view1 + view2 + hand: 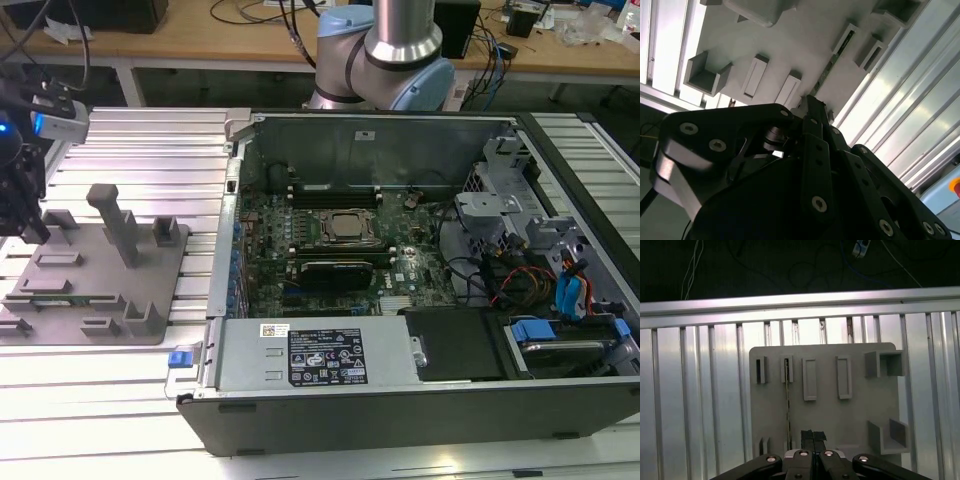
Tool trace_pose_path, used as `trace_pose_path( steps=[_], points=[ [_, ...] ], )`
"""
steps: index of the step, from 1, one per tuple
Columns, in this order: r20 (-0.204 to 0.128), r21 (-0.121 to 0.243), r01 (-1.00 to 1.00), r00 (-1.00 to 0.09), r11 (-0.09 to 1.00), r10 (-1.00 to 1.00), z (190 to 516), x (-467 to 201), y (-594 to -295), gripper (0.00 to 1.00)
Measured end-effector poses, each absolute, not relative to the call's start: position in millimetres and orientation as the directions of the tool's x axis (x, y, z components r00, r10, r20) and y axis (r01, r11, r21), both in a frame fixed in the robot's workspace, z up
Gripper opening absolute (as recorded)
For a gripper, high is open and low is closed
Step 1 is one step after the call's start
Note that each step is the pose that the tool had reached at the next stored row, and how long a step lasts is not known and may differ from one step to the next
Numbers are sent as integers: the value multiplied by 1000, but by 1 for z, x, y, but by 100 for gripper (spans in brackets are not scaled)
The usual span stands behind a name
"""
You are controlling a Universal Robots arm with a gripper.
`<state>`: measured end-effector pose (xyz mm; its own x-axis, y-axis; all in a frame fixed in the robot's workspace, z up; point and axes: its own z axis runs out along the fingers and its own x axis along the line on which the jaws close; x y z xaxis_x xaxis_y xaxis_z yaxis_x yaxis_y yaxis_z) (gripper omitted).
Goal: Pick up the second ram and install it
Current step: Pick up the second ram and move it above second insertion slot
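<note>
At the far left of the exterior view, the black end effector (30,232) hangs above the left edge of a grey plate (150,300) with blocks moulded on it. The plate lies flat on the ribbed aluminium counter (120,400). In both wrist views the two fingers (807,435) look pressed together with nothing between them (only a thin seam shows where they meet).

The second ram (788,405) stands on edge in the plate's slots, a thin dark-green strip running along the plate. In the first wrist view it lies just beside the fingertips and apart from them. The second wrist view shows a short greenish stretch of it (826,72) past the fingertips. In the exterior view it sits low on the plate (65,298).

An open computer case (400,400) fills the exterior view's centre and right, its motherboard (340,230) exposed, well apart from the plate.
</note>
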<state>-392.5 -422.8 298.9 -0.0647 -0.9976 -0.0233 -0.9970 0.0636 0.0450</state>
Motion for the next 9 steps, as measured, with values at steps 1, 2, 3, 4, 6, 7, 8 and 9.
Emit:
trace_pose_path(
  steps=[1, 2, 3, 4, 6, 7, 8, 9],
  points=[
    [-23, 45, -997, -65, 64, -998, 298, -393, -423, 8],
    [-23, 45, -997, -65, 64, -998, 297, -393, -423, 8],
    [-23, 45, -997, -65, 64, -998, 296, -393, -423, 8],
    [-23, 45, -997, -65, 64, -998, 295, -393, -423, 8],
    [-23, 45, -997, -65, 64, -998, 293, -394, -423, 8],
    [-23, 45, -997, -65, 64, -998, 293, -394, -423, 8],
    [-23, 45, -997, -65, 64, -998, 291, -395, -423, 8],
    [-23, 45, -997, -65, 63, -998, 288, -396, -423, 8]
  ],
)
